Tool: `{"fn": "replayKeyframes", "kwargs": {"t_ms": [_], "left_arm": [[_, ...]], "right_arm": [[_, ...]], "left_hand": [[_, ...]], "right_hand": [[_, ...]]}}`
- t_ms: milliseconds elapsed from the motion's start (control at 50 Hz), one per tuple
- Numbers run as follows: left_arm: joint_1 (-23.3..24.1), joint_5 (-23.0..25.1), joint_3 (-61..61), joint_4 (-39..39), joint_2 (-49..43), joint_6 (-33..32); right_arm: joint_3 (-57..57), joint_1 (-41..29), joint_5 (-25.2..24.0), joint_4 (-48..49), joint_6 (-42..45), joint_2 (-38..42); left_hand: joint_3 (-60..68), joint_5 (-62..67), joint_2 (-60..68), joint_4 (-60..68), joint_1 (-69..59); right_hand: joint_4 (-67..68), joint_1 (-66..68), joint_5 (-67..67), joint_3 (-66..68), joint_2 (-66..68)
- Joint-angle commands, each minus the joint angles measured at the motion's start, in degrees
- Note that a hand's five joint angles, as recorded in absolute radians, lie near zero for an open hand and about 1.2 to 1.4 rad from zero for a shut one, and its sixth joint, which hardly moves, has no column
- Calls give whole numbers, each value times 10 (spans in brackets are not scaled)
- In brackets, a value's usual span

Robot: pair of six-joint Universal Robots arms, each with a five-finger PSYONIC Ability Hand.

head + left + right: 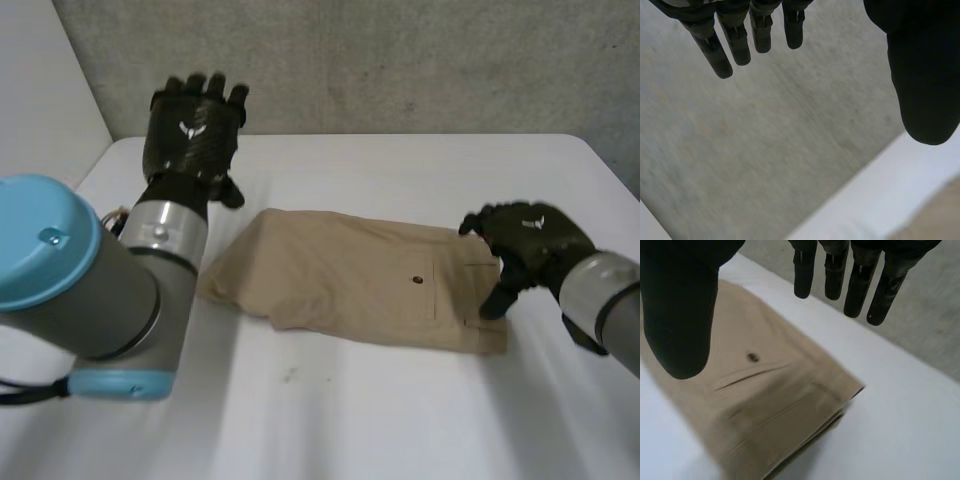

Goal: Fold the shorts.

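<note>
Left hand [192, 128] open, raised off the desk [400, 420]. Right hand [530, 245] open at waistband end of the shorts [350, 275], gripping nothing. Shorts lie flat mid-desk, apparently folded 1 time; crosswise fold likely remains.

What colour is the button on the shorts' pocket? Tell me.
Dark brown button on tan shorts, clearest in the right wrist view.
</note>
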State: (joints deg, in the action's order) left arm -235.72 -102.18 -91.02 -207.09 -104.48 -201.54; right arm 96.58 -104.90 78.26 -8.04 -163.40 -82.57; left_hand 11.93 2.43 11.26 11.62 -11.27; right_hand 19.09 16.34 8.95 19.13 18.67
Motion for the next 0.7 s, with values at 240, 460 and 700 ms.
{"fn": "replayKeyframes", "kwargs": {"t_ms": [240, 460, 700], "left_arm": [[-59, 22, -27, 249, 24, 200], [-85, 31, -63, 244, 50, 201], [-85, 31, -75, 244, 63, 201]], "right_arm": [[111, 37, -35, 123, 4, 60], [102, 37, -24, 186, 23, 129], [80, 58, 48, 225, 112, 145]], "left_hand": [[-19, -24, -13, -16, 13], [-19, -24, -13, -16, 13], [-19, -24, -13, -16, 13]], "right_hand": [[122, 149, 123, 122, 126], [191, 218, 192, 190, 195], [609, 637, 611, 609, 613]]}}
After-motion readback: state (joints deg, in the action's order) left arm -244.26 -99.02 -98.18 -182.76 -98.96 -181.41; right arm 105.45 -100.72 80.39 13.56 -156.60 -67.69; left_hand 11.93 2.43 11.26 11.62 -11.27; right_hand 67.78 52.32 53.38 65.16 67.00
